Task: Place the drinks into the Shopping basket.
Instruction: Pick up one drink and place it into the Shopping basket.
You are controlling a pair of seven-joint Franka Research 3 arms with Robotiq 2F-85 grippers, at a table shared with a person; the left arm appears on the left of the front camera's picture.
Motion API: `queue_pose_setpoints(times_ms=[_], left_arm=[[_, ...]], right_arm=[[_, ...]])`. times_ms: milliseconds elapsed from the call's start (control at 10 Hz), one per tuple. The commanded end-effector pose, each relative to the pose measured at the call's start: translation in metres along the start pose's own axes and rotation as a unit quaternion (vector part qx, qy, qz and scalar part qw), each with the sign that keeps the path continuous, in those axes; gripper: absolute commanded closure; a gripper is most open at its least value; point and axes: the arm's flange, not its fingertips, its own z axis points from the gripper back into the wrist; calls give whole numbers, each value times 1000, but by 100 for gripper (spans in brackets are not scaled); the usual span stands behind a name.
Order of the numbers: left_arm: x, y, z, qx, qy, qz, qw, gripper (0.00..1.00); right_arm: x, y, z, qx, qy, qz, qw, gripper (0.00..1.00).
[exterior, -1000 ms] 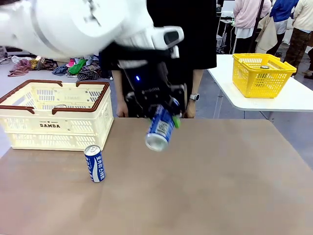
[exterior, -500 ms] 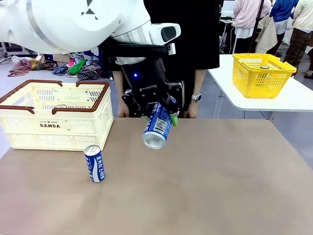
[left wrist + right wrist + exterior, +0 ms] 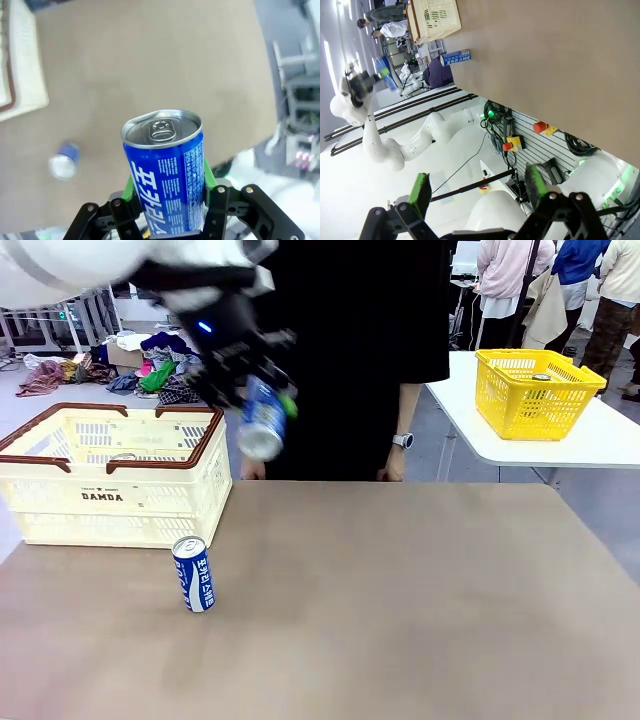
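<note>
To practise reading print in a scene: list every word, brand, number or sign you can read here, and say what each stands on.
"DAMDA": black print on the front wall of the Shopping basket.
Small line above "DAMDA": too small to read.
Raised blue can: large white Korean letters, partly hidden; fine print too small to read.
Standing blue can: white Korean lettering, too small to read surely.

Black "DAMDA" on Shopping basket (image 3: 102,496), white Korean lettering on blue can (image 3: 165,187)
</note>
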Motion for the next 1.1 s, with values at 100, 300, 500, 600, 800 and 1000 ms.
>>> queue_pose_setpoints(times_ms=[100,300,500,600,800,1000], left_arm=[[90,101,31,-15,-22,28,999,100],[134,162,37,20,-17,49,998,100],[149,194,24,50,-35,49,997,100],[152,204,21,63,-52,49,995,100],[152,210,14,53,-32,60,996,100],[152,210,14,53,-32,60,996,100]], right_arm=[[-1,5,2,2,0,-6,1000,0],[-1,5,2,2,0,-6,1000,0],[-1,5,2,2,0,-6,1000,0],[-1,5,2,2,0,-6,1000,0],[-1,5,2,2,0,-6,1000,0],[-1,5,2,2,0,-6,1000,0]])
